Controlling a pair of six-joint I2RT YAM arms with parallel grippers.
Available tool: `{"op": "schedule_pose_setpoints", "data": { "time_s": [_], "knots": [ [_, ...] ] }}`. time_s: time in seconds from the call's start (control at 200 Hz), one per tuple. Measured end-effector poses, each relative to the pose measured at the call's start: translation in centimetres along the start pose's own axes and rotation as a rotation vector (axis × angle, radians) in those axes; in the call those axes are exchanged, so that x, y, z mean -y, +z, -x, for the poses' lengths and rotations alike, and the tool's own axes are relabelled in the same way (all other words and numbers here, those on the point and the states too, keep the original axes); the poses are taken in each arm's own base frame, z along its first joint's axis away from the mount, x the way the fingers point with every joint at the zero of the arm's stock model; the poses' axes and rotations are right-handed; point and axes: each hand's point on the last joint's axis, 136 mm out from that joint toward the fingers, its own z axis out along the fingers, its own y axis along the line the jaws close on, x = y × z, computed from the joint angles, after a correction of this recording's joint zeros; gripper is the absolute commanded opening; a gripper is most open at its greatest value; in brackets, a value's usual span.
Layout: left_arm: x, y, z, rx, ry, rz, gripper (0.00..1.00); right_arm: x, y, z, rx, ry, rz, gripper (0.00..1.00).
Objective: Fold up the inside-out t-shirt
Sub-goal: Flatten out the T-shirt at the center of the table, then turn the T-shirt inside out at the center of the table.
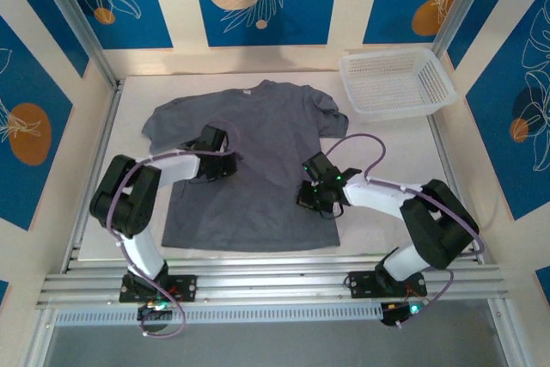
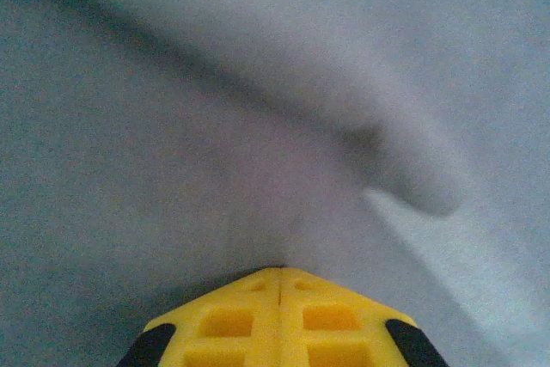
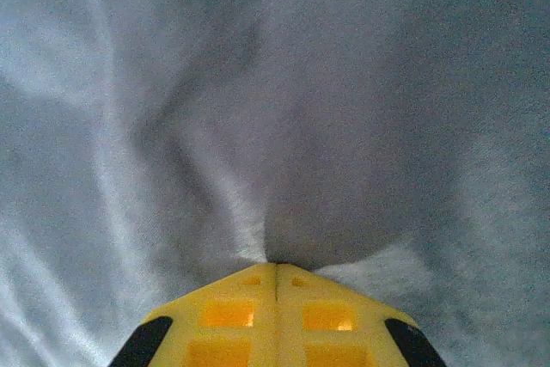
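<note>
The t-shirt (image 1: 258, 122) lies spread flat on the white table (image 1: 391, 156), collar toward the far side and hem toward the arm bases, and both claws are down on its body. The cloth looks thin, soft and light. It has no stiffness, so it will likely sag and drag, and a pinch may lift 1 layer without the other. The best holds are probably at the edges, on the shoulders, sleeves or hem corners, where both layers meet, and not at mid-body.

The right claw (image 1: 308, 193) is closed, and in its wrist view the yellow fingers (image 3: 249, 315) meet with puckers of cloth running into the tips, so it grips the t-shirt. The left claw (image 1: 225, 159) is also closed on the left chest. Its wrist view shows the fingers (image 2: 245, 324) together against the cloth, with a ridge lying beyond the tips, but I cannot tell whether any cloth is caught.

Count: 1 t-shirt with 2 short sleeves, 1 white mesh basket (image 1: 391, 111) at the far right, well apart from the claws, and 2 arms with 2 claws.
</note>
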Motion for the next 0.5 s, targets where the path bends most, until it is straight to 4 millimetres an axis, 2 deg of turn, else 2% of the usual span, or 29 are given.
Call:
{"op": "schedule_pose_setpoints", "data": {
  "time_s": [0.065,0.185,0.33,0.43,0.5],
  "knots": [
    [0.3,0.6,0.6,0.004,-0.003,0.004,0.00,1.0,0.5,1.2,0.012,0.058,-0.017,0.00],
    [1.1,1.6,2.2,0.023,-0.003,0.005,0.00,1.8,0.6,4.7,0.083,0.115,-0.019,0.00],
    [2.3,2.0,4.2,0.056,0.001,-0.006,0.27,2.4,0.5,8.7,0.133,0.140,-0.028,0.00],
    [3.0,0.6,5.0,0.089,0.017,-0.027,0.39,2.2,-0.9,10.4,0.165,0.124,-0.018,0.13],
    [3.7,-1.6,5.1,0.122,0.036,-0.054,0.42,1.0,-3.1,10.4,0.192,0.088,0.021,0.22]
  ]
}}
